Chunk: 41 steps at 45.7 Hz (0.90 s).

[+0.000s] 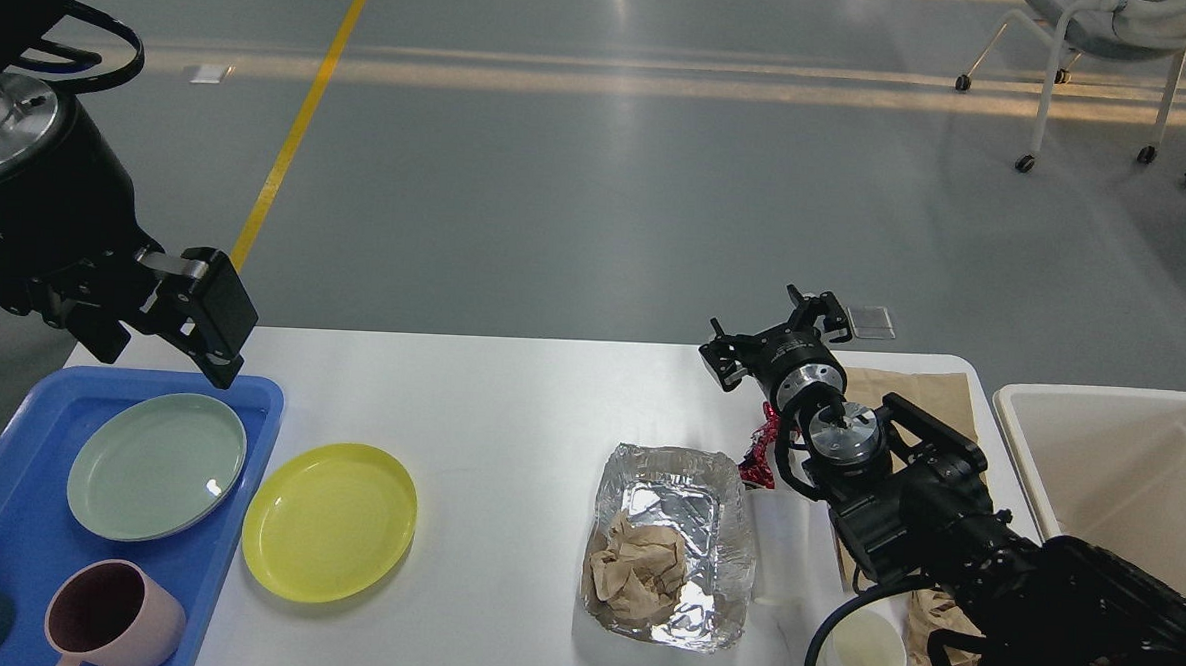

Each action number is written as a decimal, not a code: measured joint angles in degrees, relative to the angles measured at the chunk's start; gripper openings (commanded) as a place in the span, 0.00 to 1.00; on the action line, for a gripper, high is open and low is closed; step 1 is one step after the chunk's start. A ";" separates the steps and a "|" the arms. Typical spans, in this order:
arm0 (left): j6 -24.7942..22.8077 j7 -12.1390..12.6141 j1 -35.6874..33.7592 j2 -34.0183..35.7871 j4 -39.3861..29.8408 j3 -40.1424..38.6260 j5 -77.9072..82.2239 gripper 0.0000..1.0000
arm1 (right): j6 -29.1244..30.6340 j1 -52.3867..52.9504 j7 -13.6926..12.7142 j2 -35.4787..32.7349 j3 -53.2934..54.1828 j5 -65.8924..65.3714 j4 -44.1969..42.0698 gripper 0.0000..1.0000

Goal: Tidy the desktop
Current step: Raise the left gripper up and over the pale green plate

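Head view only: desktop (pixel 510 399) fills the lower half, 6 o'clock of frame, white and glossy. Left gripper (pixel 214 342) sits at 9 o'clock, above the far corner of the blue tray (pixel 13 538) — dark and foreshortened, cannot tell whether its fingers are apart or closed. Tray holds a pale green plate (pixel 157 466) and a pink mug (pixel 112 614); a yellow plate (pixel 329 522) lies on the desktop just beside the tray's right edge. Foil container (pixel 669 547) at about 5 o'clock, crumpled brown paper (pixel 635 570) inside it. Right gripper (pixel 775 341) at 3 o'clock over the far edge of the desktop — fingers spread wide, nothing between them. Red wrapper (pixel 760 445) peeks out between the foil container and the right arm. Brown paper bag (pixel 926 393) lies flat under that arm, and a white cup (pixel 864 650) stands near the front edge. Cream bin (pixel 1108 466) stands off the right end of the desktop.
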 measured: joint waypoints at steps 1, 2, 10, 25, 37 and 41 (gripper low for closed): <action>0.00 0.01 0.14 -0.02 -0.01 -0.01 0.03 0.69 | 0.00 0.00 0.00 0.00 0.00 0.00 0.00 1.00; 0.00 0.02 0.33 -0.04 -0.02 -0.01 0.06 0.69 | 0.00 0.00 0.00 0.00 0.01 0.00 -0.01 1.00; 3.12 0.17 2.64 -0.08 -0.05 -0.01 0.18 0.69 | 0.00 0.00 0.00 0.00 0.02 0.00 -0.01 1.00; 0.34 0.24 6.30 -0.04 0.01 -0.02 0.60 0.69 | 0.00 0.00 0.00 0.00 -0.01 0.00 0.04 1.00; 7.91 0.48 14.10 -1.26 0.35 -0.10 0.69 0.63 | 0.00 0.00 0.01 0.00 -0.02 0.00 0.04 1.00; 13.43 0.94 16.73 -1.30 0.36 -0.11 0.71 0.63 | 0.00 0.00 0.01 0.00 0.02 0.00 0.03 1.00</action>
